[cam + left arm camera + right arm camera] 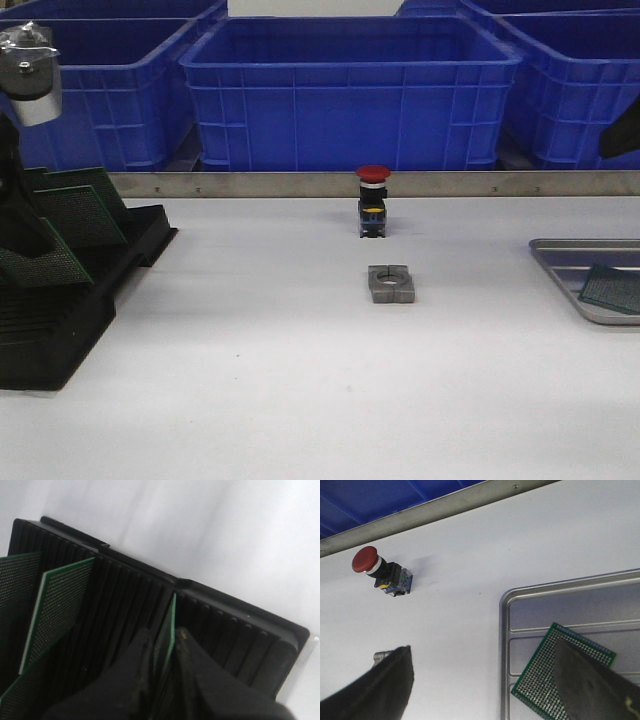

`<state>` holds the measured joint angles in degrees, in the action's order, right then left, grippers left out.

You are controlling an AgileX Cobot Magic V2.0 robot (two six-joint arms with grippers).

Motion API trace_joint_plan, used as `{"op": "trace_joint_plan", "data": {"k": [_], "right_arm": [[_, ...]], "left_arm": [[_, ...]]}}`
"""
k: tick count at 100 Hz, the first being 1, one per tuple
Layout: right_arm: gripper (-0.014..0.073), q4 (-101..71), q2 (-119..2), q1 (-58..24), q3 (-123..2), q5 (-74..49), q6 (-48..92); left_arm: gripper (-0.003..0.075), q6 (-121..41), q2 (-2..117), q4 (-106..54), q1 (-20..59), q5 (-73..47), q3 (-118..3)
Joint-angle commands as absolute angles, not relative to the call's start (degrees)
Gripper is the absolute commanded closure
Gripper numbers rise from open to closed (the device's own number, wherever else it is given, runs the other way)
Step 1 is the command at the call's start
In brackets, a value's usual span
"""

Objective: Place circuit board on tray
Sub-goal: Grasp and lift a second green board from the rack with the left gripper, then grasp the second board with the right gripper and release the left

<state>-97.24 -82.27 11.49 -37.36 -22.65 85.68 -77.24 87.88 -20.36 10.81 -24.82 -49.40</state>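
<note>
A black slotted rack (100, 290) at the left holds several green circuit boards (80, 215) standing on edge. In the left wrist view my left gripper (165, 637) is shut on the top edge of one upright circuit board (171, 617), which still sits in a slot of the rack (225, 620). The silver tray (560, 255) lies at the right edge of the table with another circuit board (612, 288) flat on it. My right gripper (482, 647) hangs open above the tray's rim (506, 645), nothing between its fingers, and one finger partly covers that board (545, 670).
A red-capped push button (373, 200) stands mid-table, with a grey metal block (391, 283) just in front of it. Blue plastic bins (350, 90) line the back behind a metal rail (300, 183). Three more boards (60, 605) lean in the rack beside the left gripper.
</note>
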Motion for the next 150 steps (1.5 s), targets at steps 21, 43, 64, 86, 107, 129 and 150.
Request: {"op": "trace_joint_plan", "data": {"k": [21, 43, 64, 86, 107, 129, 150], "right_arm": [[0.0004, -99.0, -79.8, 11.8, -39.3, -26.9, 86.8], [0.0004, -98.9, -75.9, 11.0, -39.3, -32.5, 93.7], [0.0004, -98.3, -73.4, 4.5, -39.3, -38.0, 107.3], [0.0004, -92.3, -73.3, -8.2, -39.3, -41.0, 116.2], [0.0004, -91.1, -73.6, -18.1, -39.3, -40.1, 118.1], [0.0004, -90.6, -75.9, -25.5, -39.3, -40.7, 118.1], [0.0004, -90.9, -79.6, -30.7, -39.7, -40.1, 118.1]], "left_arm": [[0.074, -76.1, 83.5, -21.8, 10.7, -21.9, -51.1], [0.074, -76.1, 75.0, -25.4, 10.7, -24.2, -51.1], [0.074, -77.0, 72.8, -34.8, 15.1, -33.7, -51.1], [0.074, -77.1, 73.1, -46.7, 22.8, -36.0, -51.1], [0.074, -78.9, 73.3, -49.9, 27.6, -38.7, -51.1], [0.074, -81.1, 73.3, -54.3, 28.9, -41.4, -51.1], [0.074, -82.9, 73.3, -57.2, 28.9, -45.5, -51.1]]}}
